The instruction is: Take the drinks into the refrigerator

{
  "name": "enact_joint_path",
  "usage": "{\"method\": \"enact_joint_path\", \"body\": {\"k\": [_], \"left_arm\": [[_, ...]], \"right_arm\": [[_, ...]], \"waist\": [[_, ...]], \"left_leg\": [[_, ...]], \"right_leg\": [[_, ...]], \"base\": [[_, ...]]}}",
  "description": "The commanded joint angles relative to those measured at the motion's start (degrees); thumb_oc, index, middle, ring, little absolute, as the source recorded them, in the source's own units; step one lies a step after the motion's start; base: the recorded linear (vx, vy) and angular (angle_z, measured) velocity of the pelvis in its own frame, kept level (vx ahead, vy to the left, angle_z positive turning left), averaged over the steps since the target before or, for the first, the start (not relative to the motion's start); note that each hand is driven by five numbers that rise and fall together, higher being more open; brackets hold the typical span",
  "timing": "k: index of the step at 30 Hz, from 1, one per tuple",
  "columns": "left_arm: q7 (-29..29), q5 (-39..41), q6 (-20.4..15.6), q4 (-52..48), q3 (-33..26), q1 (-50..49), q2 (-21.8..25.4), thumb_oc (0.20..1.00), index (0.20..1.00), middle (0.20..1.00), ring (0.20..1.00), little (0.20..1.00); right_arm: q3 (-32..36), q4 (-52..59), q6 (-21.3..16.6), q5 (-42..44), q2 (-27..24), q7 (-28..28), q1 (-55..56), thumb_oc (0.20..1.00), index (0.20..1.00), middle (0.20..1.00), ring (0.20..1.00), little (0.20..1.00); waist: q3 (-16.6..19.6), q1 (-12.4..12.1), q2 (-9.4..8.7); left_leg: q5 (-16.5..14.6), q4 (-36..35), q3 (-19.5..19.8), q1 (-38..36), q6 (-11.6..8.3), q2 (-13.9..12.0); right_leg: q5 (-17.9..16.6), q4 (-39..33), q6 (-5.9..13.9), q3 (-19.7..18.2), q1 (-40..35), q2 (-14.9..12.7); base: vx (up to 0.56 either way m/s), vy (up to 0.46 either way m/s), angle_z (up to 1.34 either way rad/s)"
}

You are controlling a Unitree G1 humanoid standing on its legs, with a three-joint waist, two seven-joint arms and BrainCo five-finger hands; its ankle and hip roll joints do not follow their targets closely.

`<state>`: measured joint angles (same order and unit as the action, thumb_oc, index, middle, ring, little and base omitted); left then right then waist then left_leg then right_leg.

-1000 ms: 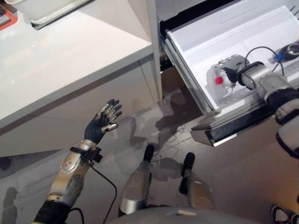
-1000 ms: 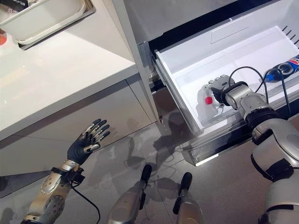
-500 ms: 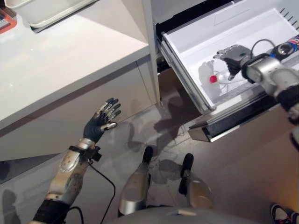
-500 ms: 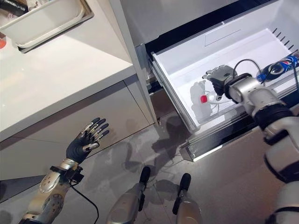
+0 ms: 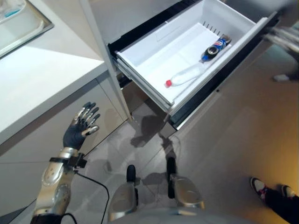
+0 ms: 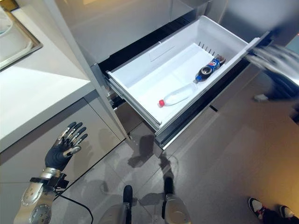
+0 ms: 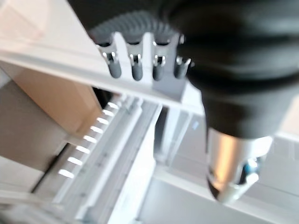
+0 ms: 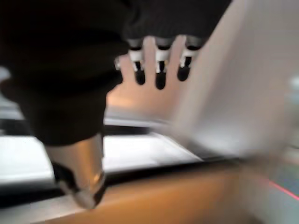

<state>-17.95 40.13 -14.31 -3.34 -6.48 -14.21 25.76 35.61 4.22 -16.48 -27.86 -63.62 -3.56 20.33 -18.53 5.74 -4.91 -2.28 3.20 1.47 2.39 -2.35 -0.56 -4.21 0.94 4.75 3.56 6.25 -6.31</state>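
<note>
Already both drinks lie in the open drawer (image 6: pixel 140 98) at upper centre: clear bottle (image 6: pixel 177 97) and cola bottle (image 6: pixel 208 67), long axes toward upper right. Right hand (image 8: pixel 156 56), fingers straight, empty, seems nearer; left hand (image 5: pixel 80 128) spread, empty, lower left.

Left robot hand (image 5: pixel 80 127) raised with fingers spread; right robot hand (image 8: pixel 70 88) open.

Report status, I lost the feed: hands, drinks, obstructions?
Left hand open, idle by cabinet. Right hand open, holding nothing. Clear bottle and cola bottle lying in open drawer. Nothing obstructing.
</note>
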Motion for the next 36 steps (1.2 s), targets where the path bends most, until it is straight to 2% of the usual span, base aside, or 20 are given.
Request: {"method": "enact_joint_path", "body": {"k": [1, 3, 4, 6, 8, 10, 11, 12, 13, 14, 15, 18, 19, 22, 24, 26, 30, 32, 36], "left_arm": [[-0.02, -1.45, -2.7, -2.28, -2.11, -1.17, -0.43, 1.0, 1.0, 1.0, 1.0, 1.0], [-0.14, -1.79, -2.47, -2.03, -3.67, -1.78, -1.5, 1.0, 1.0, 1.0, 1.0, 1.0], [-0.14, -1.97, -2.55, -2.02, -4.0, -1.84, -1.83, 1.0, 1.0, 1.0, 1.0, 1.0], [-0.2, -2.06, -2.52, -2.14, -4.28, -2.12, -2.19, 1.0, 1.0, 1.0, 1.0, 1.0], [-0.57, -2.2, -2.61, -1.91, -4.08, -2.03, -2.1, 1.0, 1.0, 1.0, 1.0, 1.0], [-0.6, -1.89, -2.7, -1.75, -3.92, -1.95, -2.02, 1.0, 1.0, 1.0, 1.0, 1.0], [-1.36, -1.77, -2.66, -1.95, -3.39, -1.97, -1.85, 1.0, 1.0, 1.0, 1.0, 1.0], [-1.48, -1.77, -2.77, -1.83, -3.09, -1.98, -1.83, 1.0, 1.0, 1.0, 1.0, 1.0], [-1.58, -1.52, -3.03, -1.94, -2.68, -1.71, -1.8, 1.0, 1.0, 1.0, 1.0, 1.0], [-1.58, -1.5, -3.07, -1.91, -2.88, -1.75, -1.81, 1.0, 1.0, 1.0, 1.0, 1.0], [-1.83, -1.35, -3.41, -2.43, -1.52, -1.46, -1.57, 1.0, 1.0, 1.0, 1.0, 1.0], [-1.42, -0.43, -4.06, -3.12, 0.79, -0.16, -0.66, 1.0, 1.0, 1.0, 1.0, 1.0], [-1.43, -0.42, -4.08, -3.1, 0.45, -0.19, -0.71, 1.0, 1.0, 1.0, 1.0, 1.0], [-1.3, 1.17, -4.07, -3.62, 4.14, 1.49, 0.54, 1.0, 1.0, 1.0, 1.0, 1.0], [-1.2, 1.41, -3.96, -3.81, 4.49, 1.9, 0.68, 1.0, 1.0, 1.0, 1.0, 1.0], [-1.27, 2.25, -4.14, -3.84, 6.6, 2.8, 1.77, 1.0, 1.0, 1.0, 1.0, 1.0], [-0.89, 2.68, -4.38, -3.03, 8.3, 3.79, 2.47, 1.0, 1.0, 1.0, 1.0, 1.0], [-0.7, 2.6, -4.42, -3.23, 8.53, 4.06, 2.53, 1.0, 1.0, 1.0, 1.0, 1.0], [0.17, 3.37, -4.65, -4.08, 9.51, 4.45, 3.45, 1.0, 1.0, 1.0, 1.0, 1.0]], "right_arm": [[0.95, -4.96, 1.21, -2.01, 4.07, -3.99, -3.35, 1.0, 1.0, 1.0, 1.0, 1.0], [-0.41, -9.31, 3.23, -3.77, 11.3, -4.81, -1.67, 1.0, 1.0, 1.0, 1.0, 1.0], [-1.67, -11.34, 3.59, -3.79, 12.93, -4.42, -1.2, 1.0, 1.0, 1.0, 1.0, 1.0], [-3.51, -13.51, 4.12, -3.72, 14.64, -3.9, -1.32, 1.0, 1.0, 1.0, 1.0, 1.0], [-13.33, -27.24, 4.98, -1.59, 16.55, -1.96, -4.41, 1.0, 1.0, 1.0, 1.0, 1.0], [-16.25, -30.88, 5.26, -1.15, 17.19, -1.66, -5.8, 1.0, 1.0, 1.0, 1.0, 1.0], [-24.13, -36.01, 4.95, -1.76, 17.48, 2.02, -8.08, 0.862, 0.862, 0.862, 0.862, 0.862], [-26.37, -37.45, 5.14, -1.85, 17.83, 2.69, -9.32, 0.498, 0.498, 0.498, 0.498, 0.498], [-29.83, -40.21, 4.79, -1.56, 18.1, 3.18, -11.01, 0.2, 0.2, 0.2, 0.2, 0.2], [-30.37, -40.78, 4.63, -1.51, 18.08, 2.95, -11.61, 0.2, 0.2, 0.2, 0.2, 0.2], [-37.3, -42.82, 4.14, -1.64, 19.08, 5.33, -15.17, 0.2, 0.2, 0.2, 0.2, 0.2], [-49.02, -45.13, 3.22, -1.56, 21.33, 6.55, -23.91, 0.2, 0.2, 0.2, 0.2, 0.2], [-49.63, -45.66, 3.12, -1.48, 21.47, 6.4, -24.63, 0.2, 0.2, 0.2, 0.2, 0.2], [-58.92, -47.07, 2.42, -0.96, 23.41, 6.54, -33.93, 0.2, 0.2, 0.2, 0.2, 0.2], [-60.27, -46.88, 2.15, -0.72, 23.59, 6.52, -35.46, 0.2, 0.2, 0.2, 0.2, 0.2], [-65.1, -45.36, 1.37, -1.46, 23.19, 6.27, -41.41, 0.2, 0.2, 0.2, 0.2, 0.2], [-69.22, -39.88, 0.16, -1.07, 21.92, 6.43, -48.53, 0.2, 0.2, 0.2, 0.2, 0.2], [-70.21, -38.62, -0.09, -0.73, 21.61, 6.59, -50.62, 0.2, 0.2, 0.2, 0.2, 0.2], [-72.76, -36.62, 0.0, 2.47, 22.99, 5.12, -61.42, 0.2, 0.2, 0.2, 0.2, 0.2]], "waist": [[3.68, 0.48, 0.5], [4.49, 1.31, 0.79], [4.53, 1.57, 0.95], [4.56, 1.71, 0.93], [4.43, 1.48, 0.6], [4.35, 1.42, 0.54], [4.1, 0.98, 0.76], [4.04, 0.68, 0.94], [3.89, 0.43, 1.1], [3.87, 0.6, 1.01], [3.68, -0.36, 1.49], [3.21, -1.89, 2.33], [3.08, -1.48, 2.22], [2.81, -3.7, 3.31], [2.68, -3.82, 3.48], [2.63, -5.56, 4.1], [2.49, -7.16, 4.57], [2.45, -7.44, 4.75], [2.41, -10.02, 4.83]], "left_leg": [[-4.1, 2.22, -1.11, 0.9, 4.7, 3.05], [-4.42, 1.75, -2.36, 0.23, 5.01, 2.93], [-4.54, 1.75, -2.69, 0.07, 5.09, 2.9], [-4.7, 1.73, -3.18, -0.14, 5.18, 2.88], [-4.91, 1.95, -4.54, -0.44, 5.15, 2.72], [-4.97, 1.99, -4.71, -0.57, 5.16, 2.72], [-4.94, 1.99, -4.79, -0.76, 5.1, 2.62], [-4.85, 2.0, -4.65, -0.76, 5.08, 2.68], [-4.72, 1.97, -4.58, -0.72, 5.01, 2.69], [-4.73, 1.96, -4.59, -0.73, 5.0, 2.68], [-4.54, 1.94, -4.06, -0.57, 4.94, 2.78], [-4.1, 1.94, -3.25, -0.33, 4.74, 2.99], [-4.1, 1.95, -3.13, -0.36, 4.73, 3.0], [-3.4, 1.91, -1.63, -0.02, 4.42, 3.31], [-3.23, 1.87, -1.11, 0.07, 4.32, 3.42], [-2.62, 1.76, 0.4, 0.37, 3.97, 3.76], [-1.86, 1.44, 2.4, 0.73, 3.53, 4.08], [-1.72, 1.4, 3.0, 0.76, 3.46, 4.19], [-0.97, 0.88, 4.71, 1.03, 3.1, 4.13]], "right_leg": [[6.67, 5.08, 0.2, -0.07, 0.0, 3.17], [6.46, 4.99, 0.32, -1.59, 0.27, 3.37], [6.45, 5.08, 0.33, -2.01, 0.39, 3.43], [6.35, 5.2, 0.36, -2.64, 0.56, 3.56], [6.1, 5.34, 0.42, -3.93, 0.7, 3.87], [6.03, 5.33, 0.43, -4.19, 0.68, 3.9], [6.06, 5.24, 0.31, -4.31, 0.48, 3.9], [6.05, 5.24, 0.31, -4.18, 0.42, 3.88], [6.08, 5.24, 0.28, -4.05, 0.41, 3.83], [6.08, 5.24, 0.27, -4.06, 0.42, 3.83], [6.08, 5.15, 0.13, -3.53, 0.3, 3.62], [6.04, 4.96, -0.01, -2.61, 0.02, 3.21], [6.07, 4.94, -0.01, -2.49, -0.06, 3.2], [6.22, 4.78, -0.3, -0.92, -0.58, 2.66], [6.32, 4.79, -0.37, -0.42, -0.71, 2.52], [6.72, 5.08, -0.62, 1.14, -0.98, 2.21], [7.39, 5.3, -0.89, 3.37, -1.57, 1.85], [7.52, 5.3, -0.96, 3.93, -1.8, 1.76], [7.84, 4.97, -1.18, 6.12, -2.32, 1.54]], "base": [[0.05, 0.043, -0.33], [0.04, 0.036, -0.35], [0.02, 0.024, -0.42], [0.0, 0.012, -0.4], [-0.02, 0.003, -0.23], [-0.01, -0.005, -0.22], [-0.03, -0.008, -0.22], [-0.04, -0.018, -0.11], [-0.02, -0.007, -0.03], [-0.03, -0.034, -0.04], [-0.02, -0.04, 0.0], [-0.02, -0.04, 0.02], [-0.01, -0.033, 0.09], [0.0, -0.063, 0.32], [0.0, -0.037, 0.42], [0.01, -0.089, 0.46], [0.01, -0.066, 0.48], [0.02, -0.047, 0.36], [0.01, -0.07, 0.15]]}}
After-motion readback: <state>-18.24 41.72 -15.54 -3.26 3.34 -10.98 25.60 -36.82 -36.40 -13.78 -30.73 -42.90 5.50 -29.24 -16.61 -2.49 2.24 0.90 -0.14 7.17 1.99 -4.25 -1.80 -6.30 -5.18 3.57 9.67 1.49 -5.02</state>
